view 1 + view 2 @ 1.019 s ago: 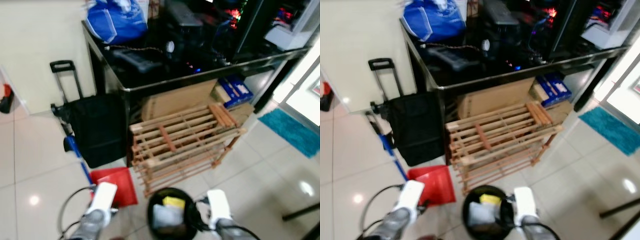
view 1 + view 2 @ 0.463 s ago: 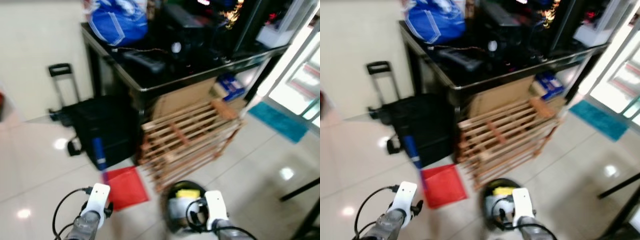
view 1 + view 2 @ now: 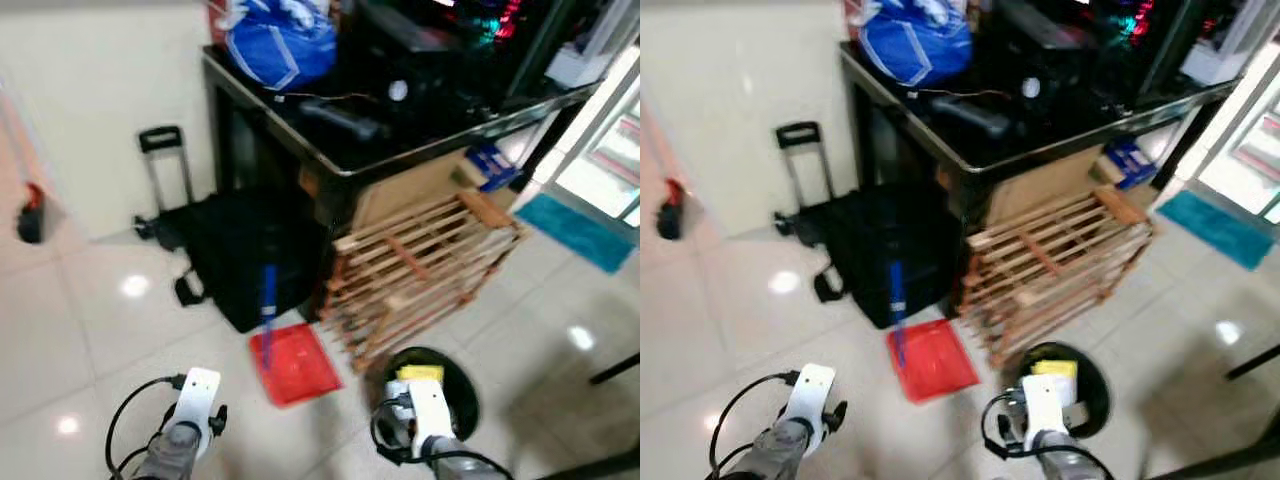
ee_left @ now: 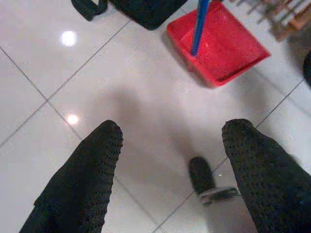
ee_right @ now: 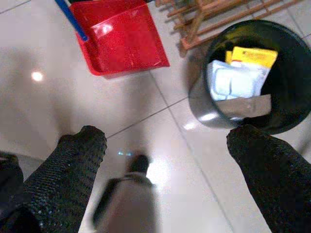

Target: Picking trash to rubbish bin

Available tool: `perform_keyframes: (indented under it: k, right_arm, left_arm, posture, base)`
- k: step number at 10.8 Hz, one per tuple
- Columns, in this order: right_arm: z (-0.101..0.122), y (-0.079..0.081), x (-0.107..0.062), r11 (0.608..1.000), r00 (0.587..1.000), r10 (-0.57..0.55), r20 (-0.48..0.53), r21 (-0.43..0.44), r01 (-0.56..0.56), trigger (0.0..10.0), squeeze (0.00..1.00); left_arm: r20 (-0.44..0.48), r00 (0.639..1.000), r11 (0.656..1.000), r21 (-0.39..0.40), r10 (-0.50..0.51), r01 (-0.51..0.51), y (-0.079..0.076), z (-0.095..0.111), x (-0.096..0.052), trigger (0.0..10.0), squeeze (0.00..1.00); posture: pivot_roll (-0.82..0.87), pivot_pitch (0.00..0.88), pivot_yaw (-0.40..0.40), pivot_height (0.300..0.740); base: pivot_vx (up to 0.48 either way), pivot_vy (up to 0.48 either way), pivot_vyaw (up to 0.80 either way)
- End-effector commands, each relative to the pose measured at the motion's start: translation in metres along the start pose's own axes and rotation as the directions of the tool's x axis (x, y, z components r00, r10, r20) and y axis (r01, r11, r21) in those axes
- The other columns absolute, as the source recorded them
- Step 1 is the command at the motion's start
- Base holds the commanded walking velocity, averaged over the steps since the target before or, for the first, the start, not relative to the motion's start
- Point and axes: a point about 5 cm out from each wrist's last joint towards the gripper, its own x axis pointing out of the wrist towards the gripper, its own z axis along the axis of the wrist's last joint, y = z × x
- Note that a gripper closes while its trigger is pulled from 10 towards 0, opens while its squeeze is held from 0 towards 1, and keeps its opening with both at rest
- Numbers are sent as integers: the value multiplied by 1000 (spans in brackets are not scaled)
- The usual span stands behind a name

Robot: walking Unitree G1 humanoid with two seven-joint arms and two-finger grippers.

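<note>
A round black rubbish bin (image 5: 204, 104) stands on the white tiled floor, in front of a wooden rack (image 3: 420, 275). Inside it lie a yellow packet (image 5: 252, 56), a pale crumpled wrapper (image 5: 228, 80) and a brown card strip (image 5: 243, 104). My right gripper (image 5: 165, 160) hangs open and empty above the floor just beside the bin. Over bare tiles near a red dustpan (image 4: 218, 43), my left gripper (image 4: 170, 160) is open too, holding nothing. Both wrists sit low in the head views, the right one (image 3: 430, 415) in front of the bin.
The red dustpan with its blue handle (image 3: 267, 300) stands in front of a black trolley bag (image 3: 250, 255). Behind stands a black table (image 3: 330, 165) with a blue bag (image 3: 280, 45) and electronics. A teal mat (image 3: 580, 230) lies far right. My foot (image 4: 206, 179) shows below.
The whole picture has slid rightward as the camera turned left; the bin now sits further right. Both grippers stay open and empty.
</note>
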Motion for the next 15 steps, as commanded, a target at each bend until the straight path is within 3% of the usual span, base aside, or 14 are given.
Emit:
perform_keyframes:
  k: [1, 6, 15]
  right_arm:
    - [-4, -8, -2, 1000, 1000, -21, -17, -23, 20, 10000, 0]
    - [-6, -6, -2, 1000, 1000, -11, -19, -15, 11, 10000, 0]
    - [-6, -6, -2, 1000, 1000, 3, -21, -19, -4, 10000, 0]
  left_arm:
    - [8, 1000, 1000, 1, -27, 27, -10, 4, 1, 10000, 0]
    - [11, 1000, 1000, 2, -26, 26, -10, 4, 1, 10000, 0]
    - [22, 999, 1000, -3, -27, 27, -12, 4, 1, 10000, 0]
  posture:
    - [34, 67, -99, 740]
    - [34, 70, -100, 740]
    - [31, 71, -106, 740]
  base:
    - [0, 480, 800]
    - [0, 431, 800]
    - [0, 0, 800]
